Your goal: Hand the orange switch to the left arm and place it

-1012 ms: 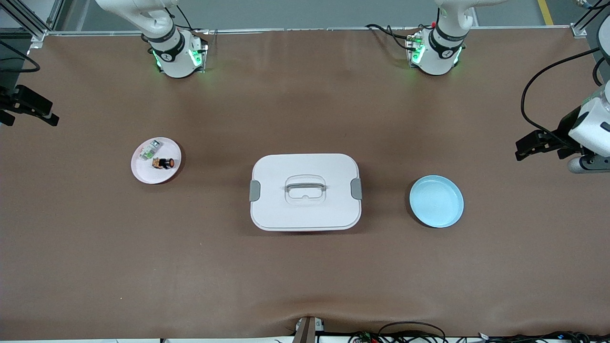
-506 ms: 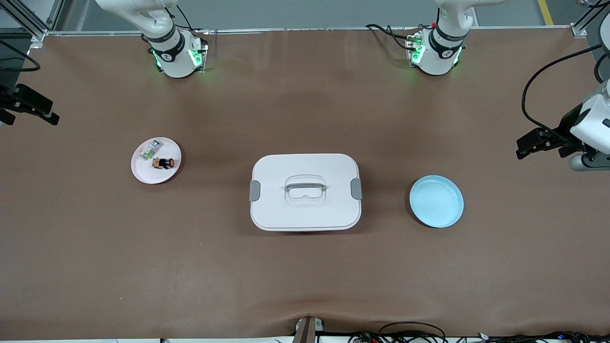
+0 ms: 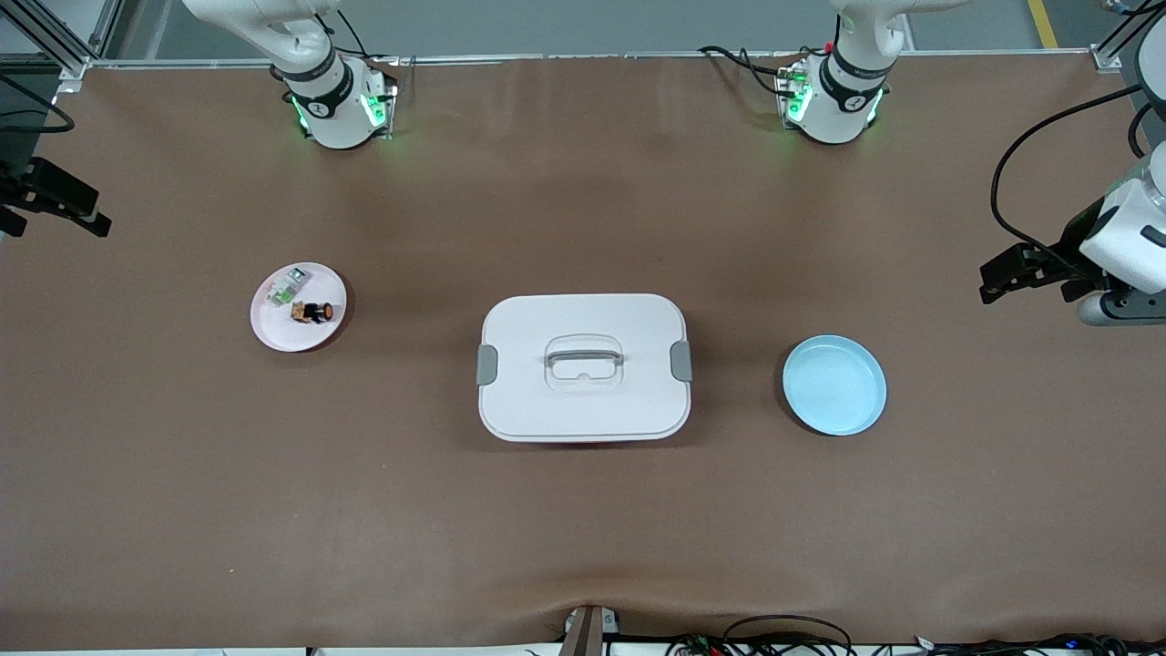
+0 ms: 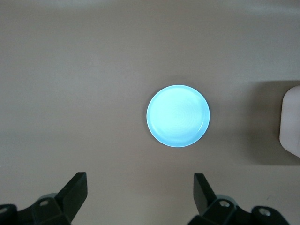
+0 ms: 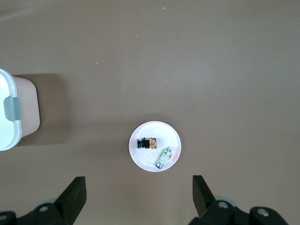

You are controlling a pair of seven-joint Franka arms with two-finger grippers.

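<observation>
Starting at the right arm's end of the table, the right gripper hangs high at the table's edge with its fingers spread wide and nothing between them. The pink plate lies well apart from it, toward the table's middle and somewhat nearer the front camera. On that plate the switch lies on its side, its orange tip pointing toward the box and its long axis running roughly along the table's length. Just beside it, on the same plate, sits a green-and-white part. In the right wrist view the switch shows ahead of the open fingers, close to the midline between them.

That makes the right arm the nearer one by a wide margin, so the pick-up looks to be its job: a reach inward and down, with the jaws set across the switch's short width.

Next comes the box, closed, in the middle, squarely between the two plates, so any hand-over probably has to pass above or around it.

Then the blue plate, bare.

Last, the left gripper waits at its end of the table, fingers apart and holding nothing, the blue plate ahead of it.
</observation>
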